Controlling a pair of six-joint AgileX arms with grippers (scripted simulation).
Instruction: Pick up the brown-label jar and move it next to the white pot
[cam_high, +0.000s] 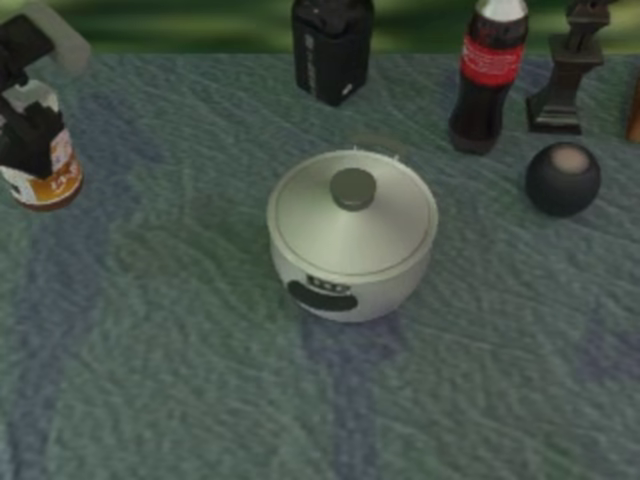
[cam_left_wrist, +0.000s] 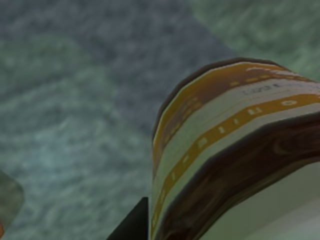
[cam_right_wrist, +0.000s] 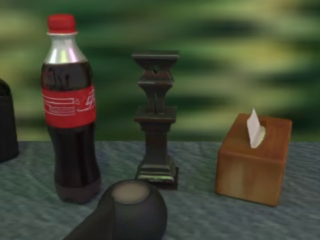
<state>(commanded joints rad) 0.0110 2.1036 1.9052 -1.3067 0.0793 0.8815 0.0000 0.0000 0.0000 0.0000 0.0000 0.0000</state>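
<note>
The brown-label jar (cam_high: 52, 182) is at the table's far left, well apart from the white pot (cam_high: 352, 238) in the middle. My left gripper (cam_high: 35, 150) comes down over the jar and is shut on it, dark fingers on both sides of its body. In the left wrist view the jar (cam_left_wrist: 235, 145) fills the lower right of the picture, with one black finger (cam_left_wrist: 132, 227) against its side and the cloth far below its base. The white lid is partly hidden under the gripper. My right arm is outside the top view.
A black box (cam_high: 332, 45), a cola bottle (cam_high: 490, 75) and a dark statuette (cam_high: 570, 75) line the back edge. A dark grey ball (cam_high: 563, 178) lies right of the pot. A wooden tissue box (cam_right_wrist: 254, 159) stands at the far right.
</note>
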